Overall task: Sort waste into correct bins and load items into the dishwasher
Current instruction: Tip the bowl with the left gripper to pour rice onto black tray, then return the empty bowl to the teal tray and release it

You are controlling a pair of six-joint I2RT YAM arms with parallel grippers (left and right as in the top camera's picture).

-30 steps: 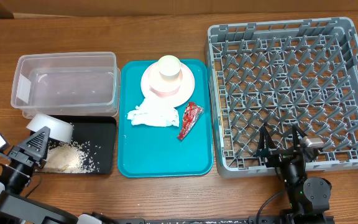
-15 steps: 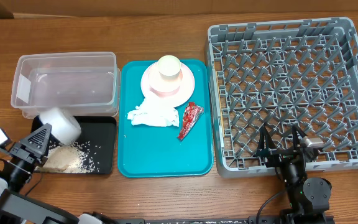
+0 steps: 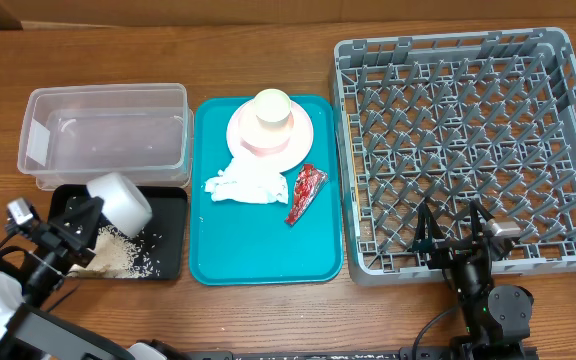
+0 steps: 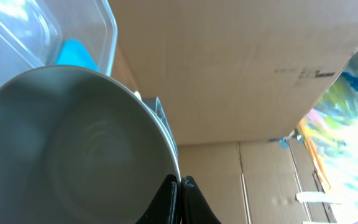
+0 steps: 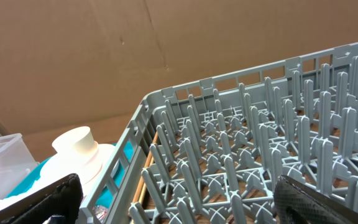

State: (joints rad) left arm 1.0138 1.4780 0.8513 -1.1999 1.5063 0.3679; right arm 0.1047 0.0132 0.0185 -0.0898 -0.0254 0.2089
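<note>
Hanging tilted over the shallow black rectangular tray [image 3: 168, 228], the whitish-grey round bowl [image 3: 120, 200] is clamped by the left tool [image 3: 88, 214]; the right tool [image 3: 458, 232] gapes apart at the grey plastic dish rack [image 3: 468, 140]. Wooden surface [image 3: 268, 310], brown cardboard wall [image 4: 229, 62]. Bowl has shifted rightward since earlier.

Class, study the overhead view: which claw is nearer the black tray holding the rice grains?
Left. The left claw holds a whitish-grey bowl directly over the black tray; the right claw sits open by the near edge of the dish rack, beyond the teal tray.
</note>
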